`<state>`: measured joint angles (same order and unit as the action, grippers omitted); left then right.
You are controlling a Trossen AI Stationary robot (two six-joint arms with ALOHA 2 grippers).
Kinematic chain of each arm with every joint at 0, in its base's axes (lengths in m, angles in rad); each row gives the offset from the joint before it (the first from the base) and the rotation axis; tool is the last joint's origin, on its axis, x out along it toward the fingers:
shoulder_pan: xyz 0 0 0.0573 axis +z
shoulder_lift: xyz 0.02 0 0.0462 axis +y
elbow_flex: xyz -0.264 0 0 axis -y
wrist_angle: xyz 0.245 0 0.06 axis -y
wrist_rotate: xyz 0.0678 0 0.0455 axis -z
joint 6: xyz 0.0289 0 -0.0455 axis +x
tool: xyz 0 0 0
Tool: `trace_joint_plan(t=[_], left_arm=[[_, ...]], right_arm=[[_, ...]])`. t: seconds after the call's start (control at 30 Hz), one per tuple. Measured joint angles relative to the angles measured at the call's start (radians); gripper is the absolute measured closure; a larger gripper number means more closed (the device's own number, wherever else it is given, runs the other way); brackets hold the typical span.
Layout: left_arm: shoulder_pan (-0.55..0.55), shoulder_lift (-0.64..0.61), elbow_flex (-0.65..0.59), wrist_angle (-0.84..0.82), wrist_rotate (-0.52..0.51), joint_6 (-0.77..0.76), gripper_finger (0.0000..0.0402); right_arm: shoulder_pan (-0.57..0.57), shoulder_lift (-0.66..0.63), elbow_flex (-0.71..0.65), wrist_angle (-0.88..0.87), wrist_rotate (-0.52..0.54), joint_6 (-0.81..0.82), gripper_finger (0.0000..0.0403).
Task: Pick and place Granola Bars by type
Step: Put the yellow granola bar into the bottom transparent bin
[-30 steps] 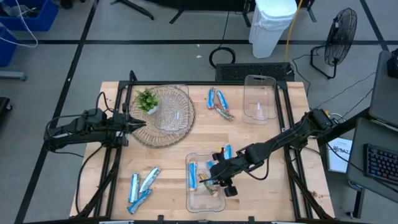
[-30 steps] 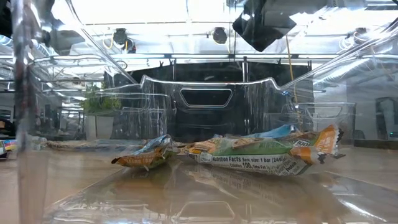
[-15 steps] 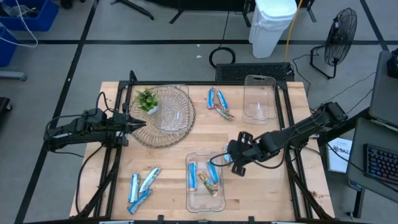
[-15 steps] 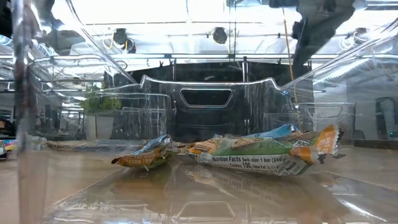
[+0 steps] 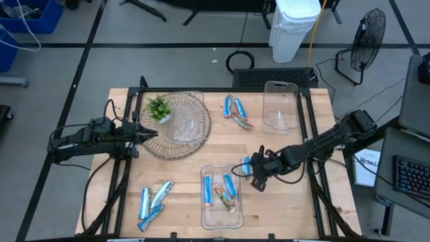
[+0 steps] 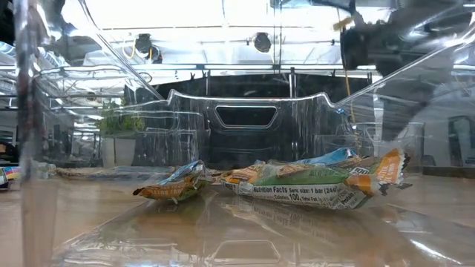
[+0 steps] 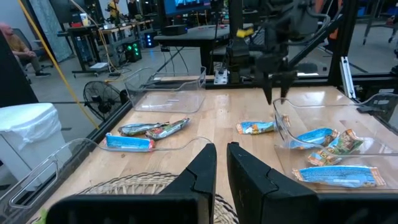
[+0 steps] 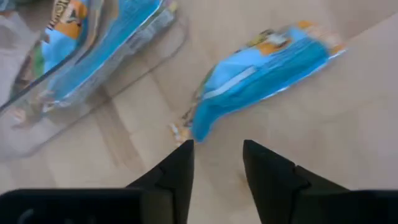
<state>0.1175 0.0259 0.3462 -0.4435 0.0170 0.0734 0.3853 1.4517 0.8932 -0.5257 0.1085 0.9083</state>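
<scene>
My right gripper (image 8: 217,152) hangs open, pointing steeply down, just above a blue granola bar (image 8: 261,68) that lies flat on the table beside the near clear bin (image 5: 222,212). The bar's end is close in front of the fingertips. From above the gripper (image 5: 254,173) is at the bin's right side. Blue and tan bars (image 5: 222,193) lie in that bin. More bars lie at the far centre (image 5: 236,111) and near left (image 5: 152,200). My left gripper (image 5: 146,132) waits shut and empty by the wicker basket (image 5: 185,138).
A second clear bin (image 5: 280,107) stands at the far right. The wicker basket holds a small green plant (image 5: 158,107) and a clear tray (image 5: 188,122). Black frame rails (image 5: 310,134) run along the table's sides. Bare wood lies between the two bins.
My right gripper has left the space over the near bin, gone toward the table's right and far side, rolled about its own line and sunk toward the blue bar beside the bin. The bars have stayed where they lay.
</scene>
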Motion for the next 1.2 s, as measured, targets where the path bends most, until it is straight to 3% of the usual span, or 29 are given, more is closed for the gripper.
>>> trace_joint_plan(t=[0.2, 0.37, 1.2], left_arm=[[0.000, 0.000, 0.000, 0.000, 0.000, 0.000, 0.0355], [0.000, 0.000, 0.000, 0.000, 0.000, 0.000, 0.0355], [0.000, 0.000, 0.000, 0.000, 0.000, 0.000, 0.0355]], right_arm=[[-0.046, 0.000, -0.103, 0.172, -0.111, 0.060, 0.0217], [-0.065, 0.000, -0.142, 0.269, -0.140, 0.075, 0.0198], [-0.056, 0.007, -0.146, 0.316, -0.107, 0.053, 0.0202]])
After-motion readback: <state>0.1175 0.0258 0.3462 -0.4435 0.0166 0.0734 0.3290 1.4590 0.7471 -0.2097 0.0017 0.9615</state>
